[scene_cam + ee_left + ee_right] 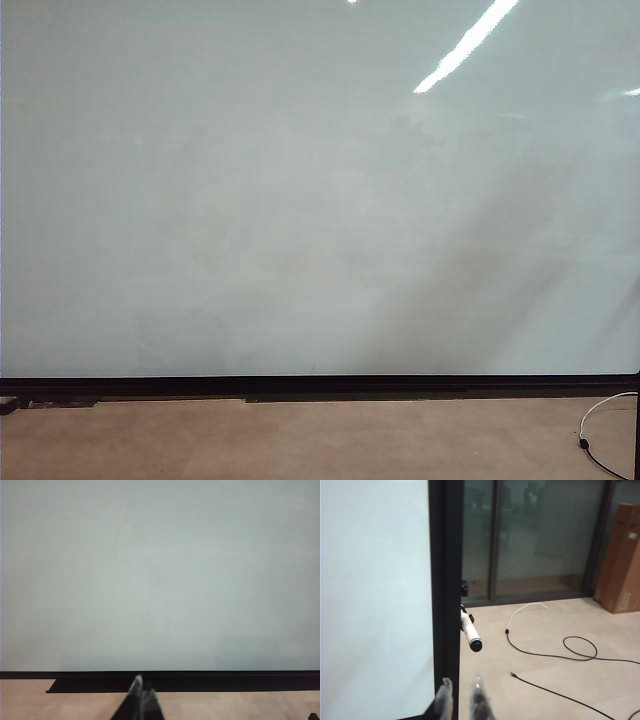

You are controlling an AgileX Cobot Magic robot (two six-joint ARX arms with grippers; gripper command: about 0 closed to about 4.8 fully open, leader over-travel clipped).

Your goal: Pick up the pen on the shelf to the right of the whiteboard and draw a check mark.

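**One pen, one whiteboard, two grippers, no mark drawn**

While the exterior view takes in only one thing of the task, the whiteboard (300,200), the wrist views add the rest. That board is a single glossy white sheet with a thin black frame, filling nearly all of the exterior view; its face is bare, with only ceiling-light glare at the upper right. Below its bottom edge lies tan floor, and one white cable (600,425) curls at the far right.

One pen (470,632) shows, in the right wrist view only: a whitish barrel with a dark end, sticking out from a small black holder (464,588) fixed on the right side of the black frame (445,580). It sits just beside the frame, pointing toward the camera.

Two grippers are counted. The right gripper (461,700) hangs near the pen but apart from it, its two fingertips separated by a narrow gap with nothing between them. The left gripper (142,695) faces the whiteboard's lower edge, its fingertips pressed together and empty, in front of a black tray (200,682) under the frame.

Beyond the pen, the right wrist view shows one black cable (555,652) looping over the floor, a second black lead nearer, glass doors (530,535) behind, and one brown cardboard box (622,560) at the far right.
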